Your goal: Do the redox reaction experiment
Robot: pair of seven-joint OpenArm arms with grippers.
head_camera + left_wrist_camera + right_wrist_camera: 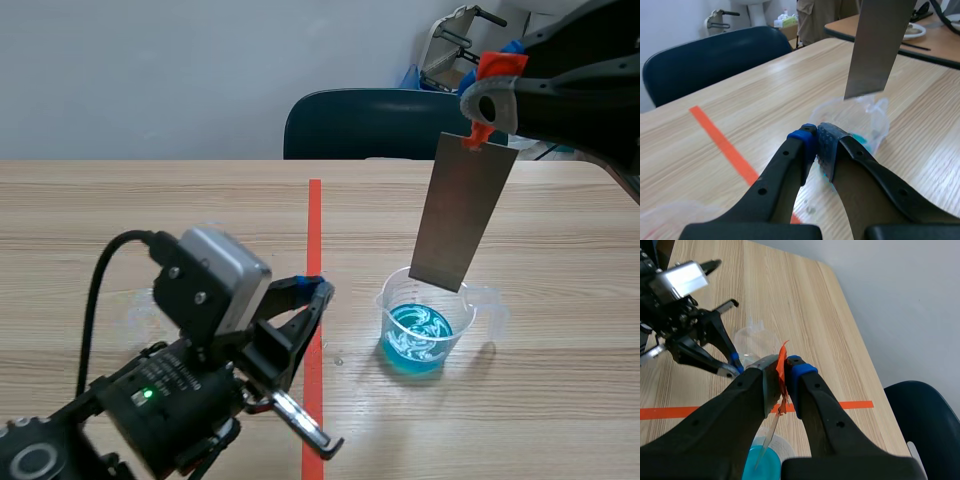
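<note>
Pale wood-grain worktop (560, 250) is spread across the whole scene, and it is crossed from near to far by one orange-red tape line (315, 220).

Nearest the robot, the left arm is held low over the worktop, with a silver-grey wrist camera (222, 272) mounted on top. The left claw (312, 292) is clenched on nothing: its blue pad and grey-green pad are pressed together at the tips, just above the tape line. A clear second beaker (752, 335) is stood on the worktop beside this arm, on the side away from the line; nothing can be made out in it.

Across the tape line, a little further on, a clear plastic beaker (392, 290) with a pouring lip is stood upright. Blue liquid (415, 340) is held in its lower part, with pale swirls on the surface.

A flat grey metal strip (460, 215) is hung almost upright over this beaker, slightly tilted. Its lower end is placed at the beaker's mouth, clear of the liquid; whether it is below the rim cannot be told. At its upper end an orange-red tab (478, 135) is fixed, and the strip is grasped there by the right claw (490, 90), which is raised well above the worktop.

Beyond the far edge a dark blue chair (370, 125) is placed against a pale wall (150, 70).
</note>
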